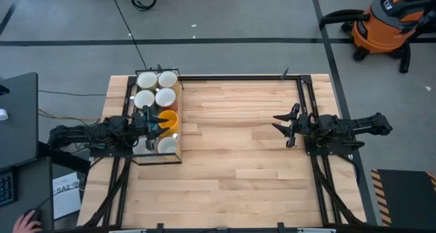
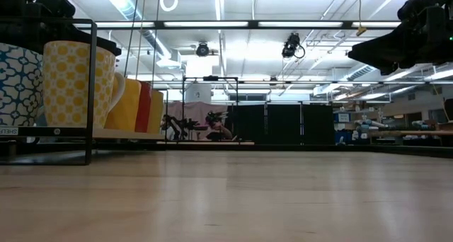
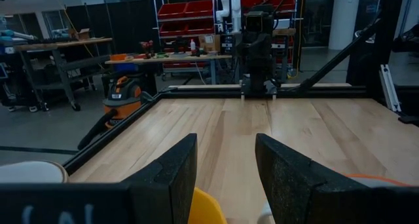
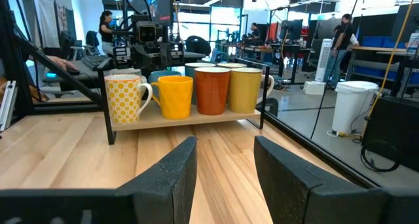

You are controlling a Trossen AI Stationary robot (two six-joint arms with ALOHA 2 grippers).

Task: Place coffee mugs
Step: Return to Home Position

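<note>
While the left arm reaches over the shelf at the left edge of the bench, its end effector hangs just above the coffee mugs, fingers apart with nothing between them. Every mug I can see stands upright on the shelf, packed side by side in rows. In the row facing the middle of the bench sit a yellow dotted mug, a plain yellow mug, an orange mug and a mustard mug. A blue-and-white patterned mug stands just beside the dotted one. Well apart, on the bench's right side, the right end effector hovers over bare wood, fingers spread and empty, pointing toward the shelf.
</note>
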